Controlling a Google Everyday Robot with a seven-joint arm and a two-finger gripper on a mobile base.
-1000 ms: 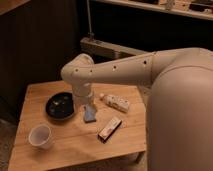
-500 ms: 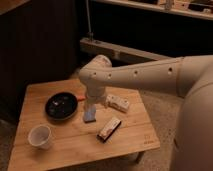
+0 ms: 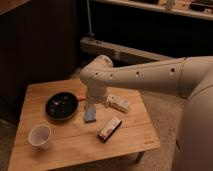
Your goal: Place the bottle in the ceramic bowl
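Note:
The bottle (image 3: 119, 103) is small and whitish with a printed label. It lies on its side on the wooden table (image 3: 60, 152), right of centre. The ceramic bowl (image 3: 61, 106) is black, round and shallow, and sits on the left part of the table. My arm reaches in from the right and bends down over the table's middle. The gripper (image 3: 93, 103) hangs between the bowl and the bottle, just left of the bottle and above a small blue-grey block (image 3: 90, 116). The gripper holds nothing that I can see.
A white cup (image 3: 40, 136) stands at the table's front left. A flat pale-topped rectangular box (image 3: 109, 129) lies in front of the bottle. Dark furniture and a metal rail (image 3: 115, 50) stand behind the table. My arm's bulk fills the right side.
My arm's elbow and wrist have swung right, from beside the bowl to the table's middle near the bottle. The bottle, bowl, cup, block and box have not moved.

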